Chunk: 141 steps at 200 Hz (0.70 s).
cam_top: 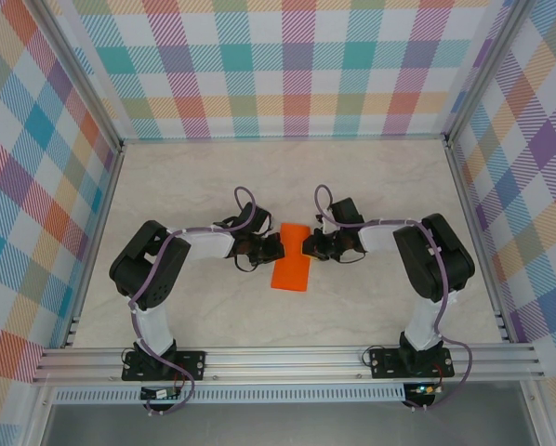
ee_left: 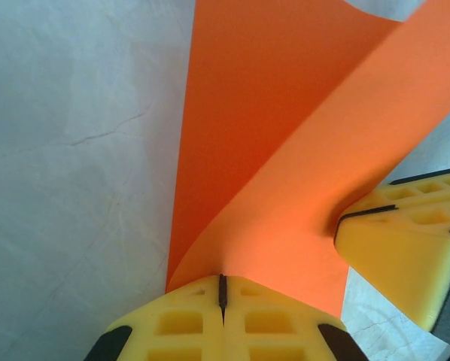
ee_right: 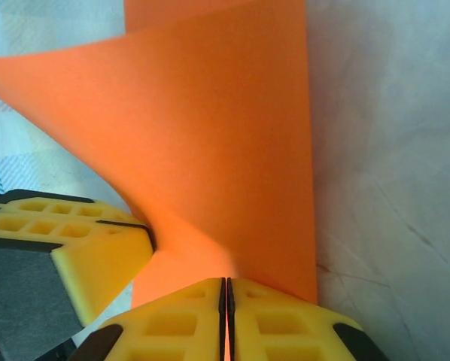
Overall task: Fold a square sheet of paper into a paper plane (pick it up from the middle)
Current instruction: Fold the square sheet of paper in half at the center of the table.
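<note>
Orange paper (cam_top: 292,265) is lying in the middle of the table (cam_top: 213,186), between the two arms, w/ both grippers meeting over its far half.

I'm holding it from one side. Left gripper (ee_left: 223,284) is clamping one edge, its yellow fingers (ee_left: 180,323) pressing together w/ just the sheet between them. Right gripper (ee_right: 226,297) is on the opposite side, jaws slightly open over the paper.

In each wrist view the other gripper's yellow tip is showing just beside and touching the sheet, so the 2 grippers are sitting close together.

My read: that's deliberate. Pinching near the centre from one side is letting me bend one layer over w/o the sheet sliding on the smooth top.

From the pinch the paper is curving up in a soft arc, w/ no sharp crease there yet, and a flatter layer is lying underneath.

It's looking more like a half-folded strip than a dart, so I'm judging the task early-to-mid.

Next move prob. needs both arms travelling together. An uneven pull could skew the fold or tear the paper at the pinch.
</note>
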### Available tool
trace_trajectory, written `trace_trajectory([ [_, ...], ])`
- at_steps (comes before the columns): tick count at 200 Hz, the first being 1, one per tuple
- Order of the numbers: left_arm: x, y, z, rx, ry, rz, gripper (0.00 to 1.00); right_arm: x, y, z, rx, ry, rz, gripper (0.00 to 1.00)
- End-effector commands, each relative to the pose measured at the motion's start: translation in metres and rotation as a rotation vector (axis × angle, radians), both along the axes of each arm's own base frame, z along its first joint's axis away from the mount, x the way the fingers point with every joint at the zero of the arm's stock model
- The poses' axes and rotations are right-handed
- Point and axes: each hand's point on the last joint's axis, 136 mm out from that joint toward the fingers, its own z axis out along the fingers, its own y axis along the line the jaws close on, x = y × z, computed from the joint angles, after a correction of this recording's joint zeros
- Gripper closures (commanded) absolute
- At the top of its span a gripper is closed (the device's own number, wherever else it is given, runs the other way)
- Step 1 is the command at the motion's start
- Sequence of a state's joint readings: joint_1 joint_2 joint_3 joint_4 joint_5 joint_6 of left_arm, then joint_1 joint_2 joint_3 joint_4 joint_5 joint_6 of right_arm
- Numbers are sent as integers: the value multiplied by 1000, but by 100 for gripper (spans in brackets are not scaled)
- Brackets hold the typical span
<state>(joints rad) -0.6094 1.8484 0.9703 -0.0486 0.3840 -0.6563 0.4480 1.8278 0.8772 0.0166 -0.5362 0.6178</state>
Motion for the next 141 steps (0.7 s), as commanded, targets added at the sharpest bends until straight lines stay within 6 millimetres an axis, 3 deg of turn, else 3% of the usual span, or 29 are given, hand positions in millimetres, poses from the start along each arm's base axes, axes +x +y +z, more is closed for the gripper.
trace_trajectory([
  [1,-34,25,-40,140,112,-20,100,16,3,34,53,-75,18,88],
  [39,-33,24,-39,139,112,-21,100,25,-3,21,57,-45,2,88],
  [109,-35,26,-41,143,117,-20,100,17,-18,-26,-51,39,-27,88],
  [125,-35,26,-40,145,115,-21,100,18,-16,-22,-47,39,-25,88],
  [141,-36,26,-41,147,118,-22,100,22,-14,-6,-31,14,-24,88],
])
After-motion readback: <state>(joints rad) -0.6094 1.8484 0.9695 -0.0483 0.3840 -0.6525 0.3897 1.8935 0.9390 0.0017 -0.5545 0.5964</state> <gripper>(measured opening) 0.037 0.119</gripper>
